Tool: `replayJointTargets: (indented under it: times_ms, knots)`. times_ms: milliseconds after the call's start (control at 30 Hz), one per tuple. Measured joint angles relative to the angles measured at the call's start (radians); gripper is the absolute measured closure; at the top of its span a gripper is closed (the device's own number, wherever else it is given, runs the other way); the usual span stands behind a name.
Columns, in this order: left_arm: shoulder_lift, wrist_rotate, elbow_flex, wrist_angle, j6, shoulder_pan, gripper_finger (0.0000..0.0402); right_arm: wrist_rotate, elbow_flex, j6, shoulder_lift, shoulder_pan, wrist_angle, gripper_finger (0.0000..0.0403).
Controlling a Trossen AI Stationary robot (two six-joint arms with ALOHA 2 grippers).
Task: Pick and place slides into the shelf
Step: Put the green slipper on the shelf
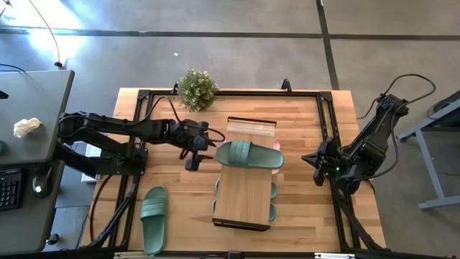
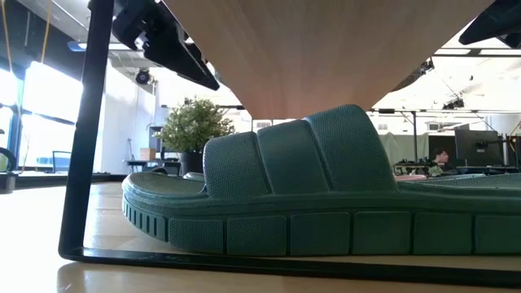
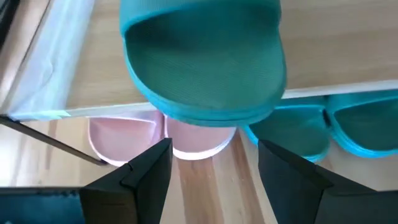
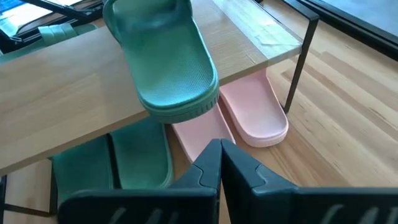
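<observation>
The shelf (image 1: pixel 244 198) stands mid-table, its plank top running from near to far. One green slide (image 1: pixel 248 155) lies crosswise on the plank top, one end sticking out past the edge that faces my left gripper (image 3: pixel 199 68). Beneath the plank sit a pink pair (image 4: pixel 249 118) and a green pair (image 4: pixel 134 158). Another green slide (image 1: pixel 153 218) rests sole-down on the table at the near left. My left gripper (image 1: pixel 206 147) stands open just left of the top slide, its fingers (image 3: pixel 149 165) short of the overhanging end. My right gripper (image 1: pixel 314 160) is shut and holds nothing, right of the shelf.
A potted plant (image 1: pixel 195 88) stands at the table's far edge. A black frame (image 1: pixel 330 137) runs round the tabletop. A clear film (image 1: pixel 251 127) lies on the shelf's far end. A grey desk (image 1: pixel 36 137) with a mouse stands off the table's left side.
</observation>
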Motion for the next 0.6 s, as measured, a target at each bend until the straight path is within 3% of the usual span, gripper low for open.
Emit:
replayJointTargets:
  times_ms: [167, 333, 467, 600]
  knots:
    - [-0.033, 0.06, 0.0, -0.083, -0.082, 0.0, 0.0181, 0.0, 0.0, -0.001, 0.0, 0.0, 0.0, 0.0403]
    - [-0.089, 0.296, 0.0, -0.253, -0.231, 0.0, 0.0181, 0.0, -0.001, 0.001, 0.0, 0.0, 0.0, 0.0403]
    - [-0.116, 0.507, 0.001, -0.472, -0.341, -0.01, 0.0181, -0.001, -0.001, 0.001, 0.0, 0.0, 0.0, 0.0403]
    - [-0.119, 0.588, 0.0, -0.782, -0.308, -0.036, 0.0181, -0.024, -0.001, 0.007, 0.0, 0.0, 0.002, 0.0403]
